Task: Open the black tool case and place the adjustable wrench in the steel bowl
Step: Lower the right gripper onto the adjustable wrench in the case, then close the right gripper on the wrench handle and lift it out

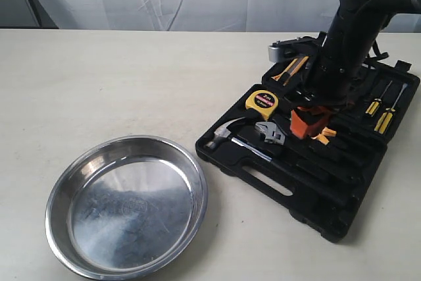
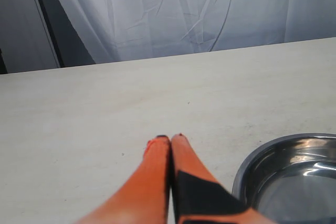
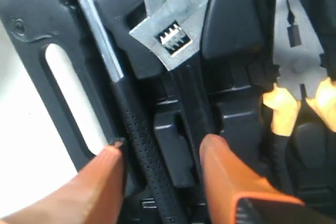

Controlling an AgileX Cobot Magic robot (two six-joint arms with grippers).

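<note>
Here the case (image 1: 314, 197) is lying open on the table (image 1: 99, 77), at the right of the exterior view, with its slot handle facing the camera. The wrench (image 1: 270, 132) is sitting in its moulded bed inside the case, near the handle edge. Its silver head is showing just beside the shaft of the hammer (image 1: 227, 137), and a yellow tape (image 1: 262, 102) is resting a little farther back. The bowl (image 1: 62, 189) is standing on the table at the lower left, near the case's corner and apart from the wrench, and it is holding nothing. The right arm is reaching down into the case. In its wrist view the right gripper (image 3: 161, 148) is standing wide, and its orange fingers (image 3: 220, 171) are straddling both the wrench's black handle and the hammer's dotted grip. One finger is sitting just beside the wrench handle, though I cannot tell whether it is touching. The pliers (image 3: 296, 61) are lying outside that finger, in the next bed. Some yellow-handled screwdrivers (image 1: 383, 115) are sitting in the far half of the case. The left gripper (image 2: 170, 139) is showing only in its own wrist view. Its fingers are pressing together with nothing between them, and they are pointing across bare table with the bowl's rim near one side.
</note>
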